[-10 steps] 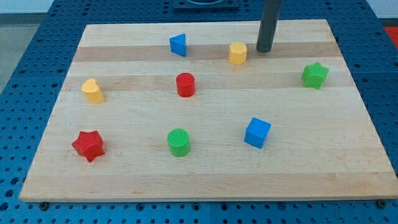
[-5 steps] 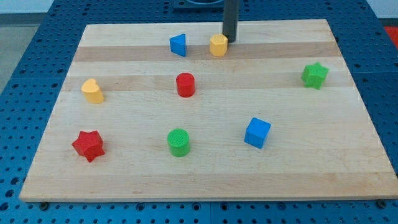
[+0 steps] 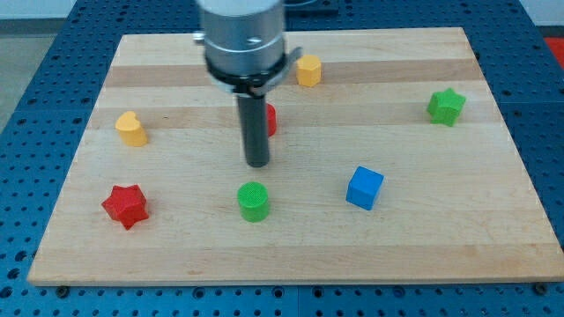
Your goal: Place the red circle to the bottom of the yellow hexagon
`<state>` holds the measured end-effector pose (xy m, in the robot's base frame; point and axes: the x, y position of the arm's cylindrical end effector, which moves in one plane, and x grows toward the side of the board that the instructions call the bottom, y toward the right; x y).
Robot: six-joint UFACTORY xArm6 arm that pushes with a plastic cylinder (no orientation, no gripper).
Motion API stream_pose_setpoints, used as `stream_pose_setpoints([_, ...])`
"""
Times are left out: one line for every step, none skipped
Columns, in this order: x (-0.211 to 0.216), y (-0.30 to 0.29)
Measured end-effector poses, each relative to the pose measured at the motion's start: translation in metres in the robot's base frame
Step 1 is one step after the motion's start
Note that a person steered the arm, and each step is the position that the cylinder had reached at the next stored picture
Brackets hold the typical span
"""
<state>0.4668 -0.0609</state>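
**Red circle sits just above my tip, hexagon further up and to the right**

My tip [image 3: 256, 164] rests on the bench [image 3: 441, 229], just below the red circle [image 3: 270, 119], which my rod half hides. The yellow hexagon [image 3: 308, 70] lies up and to the view's right of the circle. I carry no gripper, only the rod. I judge a push toward the view's right comes next.

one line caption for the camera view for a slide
My tip rests just below the half-hidden red circle, with the yellow hexagon further toward the view's top right.
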Motion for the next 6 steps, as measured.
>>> stream_pose_setpoints([-0.012, -0.015])
stream_pose_setpoints([-0.031, -0.023])
stream_pose_setpoints([-0.083, 0.053])
stream_pose_setpoints([-0.112, 0.078])
stream_pose_setpoints([-0.116, 0.079])
stream_pose_setpoints([-0.116, 0.073])
